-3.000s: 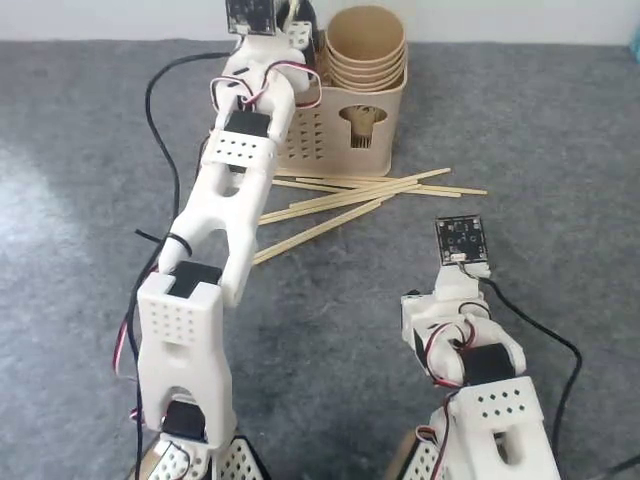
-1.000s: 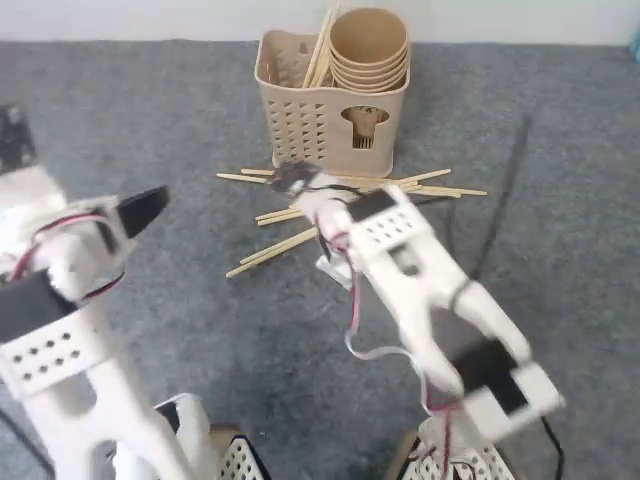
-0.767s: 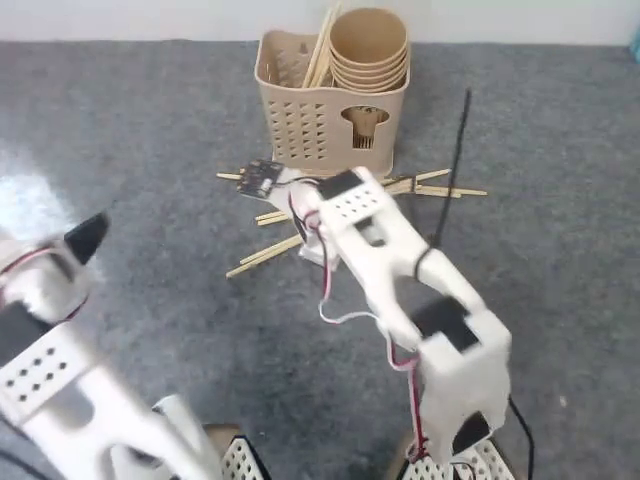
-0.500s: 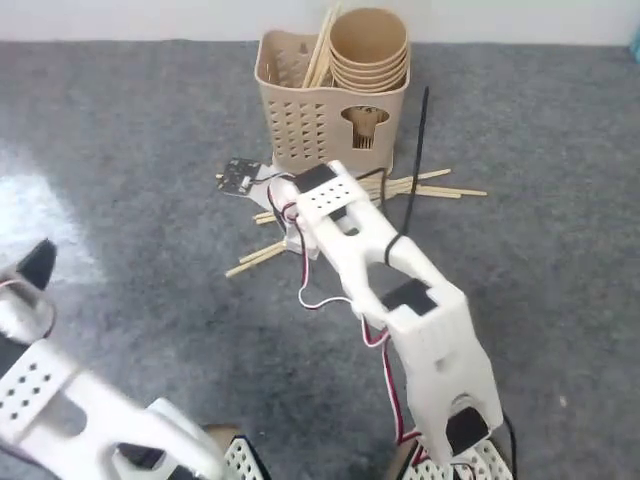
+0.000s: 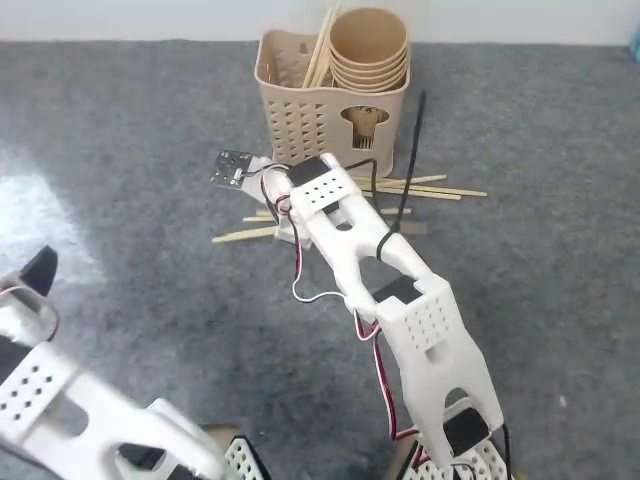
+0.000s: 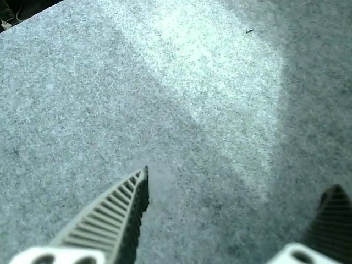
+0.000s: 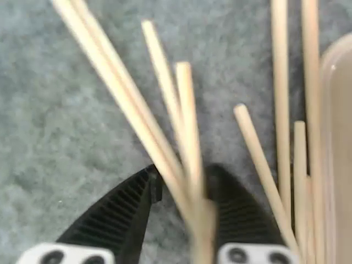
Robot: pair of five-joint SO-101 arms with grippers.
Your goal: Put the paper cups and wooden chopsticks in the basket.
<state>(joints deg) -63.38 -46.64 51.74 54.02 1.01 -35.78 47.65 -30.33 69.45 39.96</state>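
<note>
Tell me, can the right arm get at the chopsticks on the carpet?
Probably yes: the right gripper is down at the chopsticks, its fingers open on either side of a couple, nothing blocking them.

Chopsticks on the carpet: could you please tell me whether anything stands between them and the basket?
Nothing visible stands between them. The chopsticks lie on the carpet in front of the basket, the right gripper at them. Only that arm's black cable hangs across the basket's front; paper cups fill one compartment, the other has room.
</note>
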